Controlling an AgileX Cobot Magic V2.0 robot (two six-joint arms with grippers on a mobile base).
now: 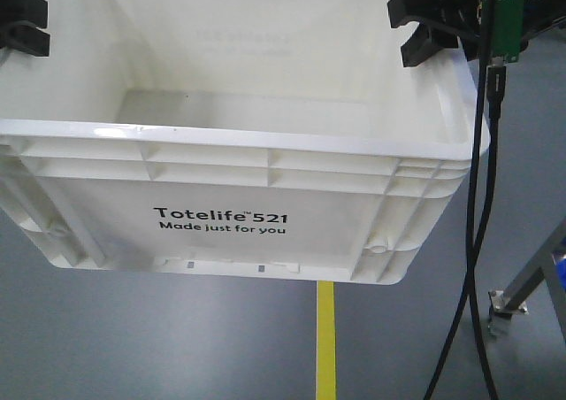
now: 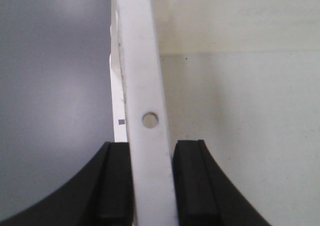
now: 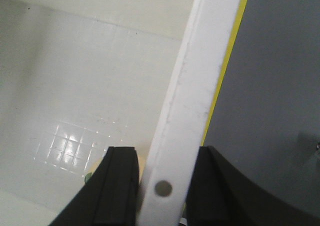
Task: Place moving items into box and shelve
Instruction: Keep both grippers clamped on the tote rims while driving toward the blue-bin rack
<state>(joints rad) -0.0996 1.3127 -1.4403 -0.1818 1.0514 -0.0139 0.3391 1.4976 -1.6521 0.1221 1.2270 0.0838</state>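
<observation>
Left tool is pinching narrow on the side rim of the box. One black finger is sitting outside the wall and the other inside, just near a small round hole in the rim. Over on the other side, the right tool is doing the same job, closed tight across the opposite rim with its own hole between the pads.

Moving outward, the white Totelife crate is hanging between the two tools. Its printed wall is facing the front camera and it appears clear of the grey floor, right above the yellow line. No shelf is showing in any view, so the carry looks to be in hand with shelving to come.

To do it well, both arms should be travelling together at matched height. That keeps the crate from racking or sliding out of these thin rim grips. Both grips are on the far half of the rims, so the near end is looking free to droop. Slow, level motion is the call, and mind the black cable and the metal frame leg off to the right.
</observation>
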